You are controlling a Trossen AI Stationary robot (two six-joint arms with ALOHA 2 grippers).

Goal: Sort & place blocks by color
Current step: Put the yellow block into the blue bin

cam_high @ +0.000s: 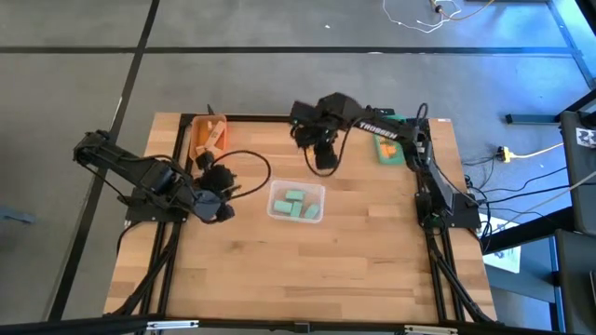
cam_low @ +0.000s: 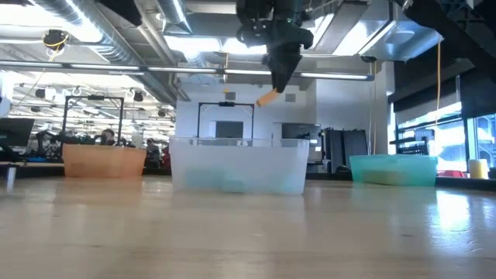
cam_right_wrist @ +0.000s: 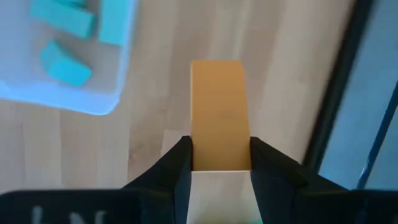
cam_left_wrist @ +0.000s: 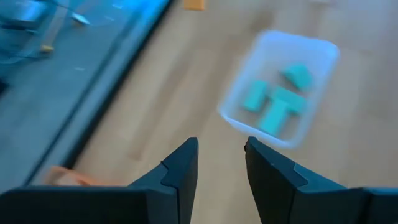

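My right gripper (cam_high: 323,160) is high above the table's far middle, shut on an orange block (cam_right_wrist: 217,112), which also shows in the low view (cam_low: 267,98). A clear tray (cam_high: 296,202) at mid-table holds several mint green blocks (cam_left_wrist: 278,102). An orange tray (cam_high: 209,137) stands at the far left and a teal tray (cam_high: 389,149) at the far right. My left gripper (cam_left_wrist: 221,155) is open and empty above the table, left of the clear tray. My right gripper pinches the orange block by its two long sides, at its rear end (cam_right_wrist: 217,163), between the two fingers. The fingers point down and lie along the block. The block sticks out past the fingertips, tilted, lifted clear of the table.
A black cable (cam_high: 250,167) of my left arm loops above the table between the orange tray and the clear tray. Bare wood lies in front of the clear tray toward the near edge.
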